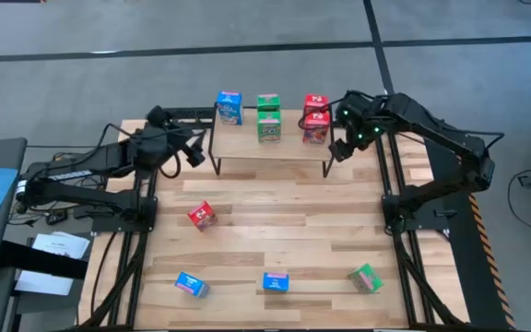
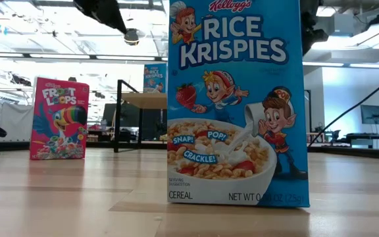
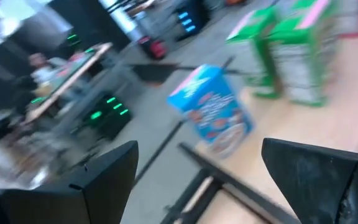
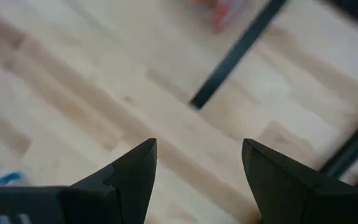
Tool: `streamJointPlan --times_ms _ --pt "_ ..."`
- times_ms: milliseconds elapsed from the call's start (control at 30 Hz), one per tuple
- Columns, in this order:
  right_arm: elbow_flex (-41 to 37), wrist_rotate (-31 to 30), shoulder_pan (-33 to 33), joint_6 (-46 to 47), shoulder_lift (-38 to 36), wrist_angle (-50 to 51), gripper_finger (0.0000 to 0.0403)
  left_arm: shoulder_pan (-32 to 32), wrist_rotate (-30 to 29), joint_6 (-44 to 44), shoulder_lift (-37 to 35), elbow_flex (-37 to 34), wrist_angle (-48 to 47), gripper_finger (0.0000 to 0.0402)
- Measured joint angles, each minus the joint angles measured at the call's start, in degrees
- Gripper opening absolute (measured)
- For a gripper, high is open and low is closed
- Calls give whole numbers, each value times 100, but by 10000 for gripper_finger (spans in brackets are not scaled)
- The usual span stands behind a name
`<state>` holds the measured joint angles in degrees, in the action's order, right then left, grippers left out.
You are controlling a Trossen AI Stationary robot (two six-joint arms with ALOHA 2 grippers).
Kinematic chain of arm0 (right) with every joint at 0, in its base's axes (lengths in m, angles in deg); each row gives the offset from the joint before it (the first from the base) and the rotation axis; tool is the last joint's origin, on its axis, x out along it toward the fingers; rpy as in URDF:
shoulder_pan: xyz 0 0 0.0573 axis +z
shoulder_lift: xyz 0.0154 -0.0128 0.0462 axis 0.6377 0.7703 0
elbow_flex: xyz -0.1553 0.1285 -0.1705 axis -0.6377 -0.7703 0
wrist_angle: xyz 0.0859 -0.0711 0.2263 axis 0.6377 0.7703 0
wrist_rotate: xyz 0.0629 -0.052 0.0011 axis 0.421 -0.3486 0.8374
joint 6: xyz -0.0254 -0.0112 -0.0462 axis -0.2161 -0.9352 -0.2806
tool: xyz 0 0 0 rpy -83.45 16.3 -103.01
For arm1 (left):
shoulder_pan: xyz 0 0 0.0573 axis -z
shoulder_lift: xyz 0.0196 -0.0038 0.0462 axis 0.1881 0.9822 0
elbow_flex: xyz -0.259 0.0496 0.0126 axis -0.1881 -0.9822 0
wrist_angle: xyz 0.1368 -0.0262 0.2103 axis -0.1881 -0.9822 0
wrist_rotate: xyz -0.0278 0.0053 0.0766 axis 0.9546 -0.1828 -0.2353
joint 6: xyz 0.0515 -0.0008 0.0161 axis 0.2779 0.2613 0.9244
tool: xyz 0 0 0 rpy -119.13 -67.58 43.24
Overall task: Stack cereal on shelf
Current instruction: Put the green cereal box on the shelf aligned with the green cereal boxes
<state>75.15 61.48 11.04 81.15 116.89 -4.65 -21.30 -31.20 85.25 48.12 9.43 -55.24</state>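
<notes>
With five printed cardboard cereal boxes on the light-wood shelf (image 1: 267,148) and four on the slatted tabletop (image 1: 275,221), the left gripper (image 1: 194,148), fingers wide and empty, should drop squarely over the nearby red box (image 1: 201,215), while the right gripper (image 1: 337,148) hangs part-open, empty.

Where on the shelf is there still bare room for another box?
The light-wood shelf is bare along its front edge and between the blue box and the green stack. It is also bare between the green stack and the red stack.
</notes>
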Motion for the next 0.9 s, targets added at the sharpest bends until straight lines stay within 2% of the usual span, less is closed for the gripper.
streamJointPlan --times_ms 100,167,333,633,700,900 --pt "0 267 229 -151 0 -3 260 1 504 -4 -93 0 2 332" --pt "0 342 373 -274 0 -2 260 0 628 93 -119 2 0 332" --pt "0 376 746 -133 65 -5 260 0 597 404 -114 1 72 332" --pt "0 804 1587 733 59 -5 260 0 695 -291 -114 0 132 332" --pt "0 817 1793 899 59 -3 260 30 1037 -663 -114 2 205 332" --pt "0 820 2476 1512 59 -8 260 123 2952 -1316 -114 2 205 332"
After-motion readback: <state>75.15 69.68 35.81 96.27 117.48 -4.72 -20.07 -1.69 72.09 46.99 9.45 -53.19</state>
